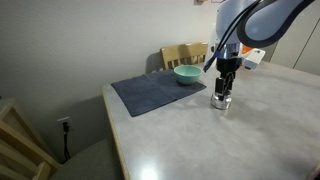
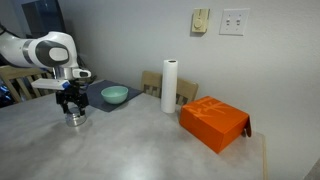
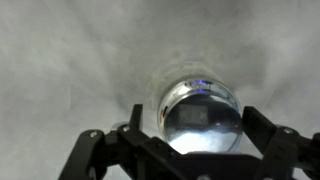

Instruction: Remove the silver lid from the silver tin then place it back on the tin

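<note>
Silver lid (image 3: 203,118) looked seated on the silver tin (image 1: 221,101), directly under the pincer (image 3: 197,112). Glare in the wrist view hid the knob. Tin stood on the bare worktop (image 1: 260,130).

Pincer was released: fingers (image 3: 135,122) straddled the tin on both sides with gaps showing, nothing held.

Judgement: either pre-grasp for the lift or the end of the put-back. The frames didn't settle which.

If it was the lift, the next move called for centring on the lid, clenching on its rim or knob, then a straight vertical pull so the light tin wouldn't drag or tip.

Teal bowl (image 2: 114,95) on a dark mat (image 1: 150,93) sat near the pincer, off to one side. Paper towel roll (image 2: 170,86) and orange box (image 2: 213,122) were well apart from it. Nothing blocked the vertical path.
</note>
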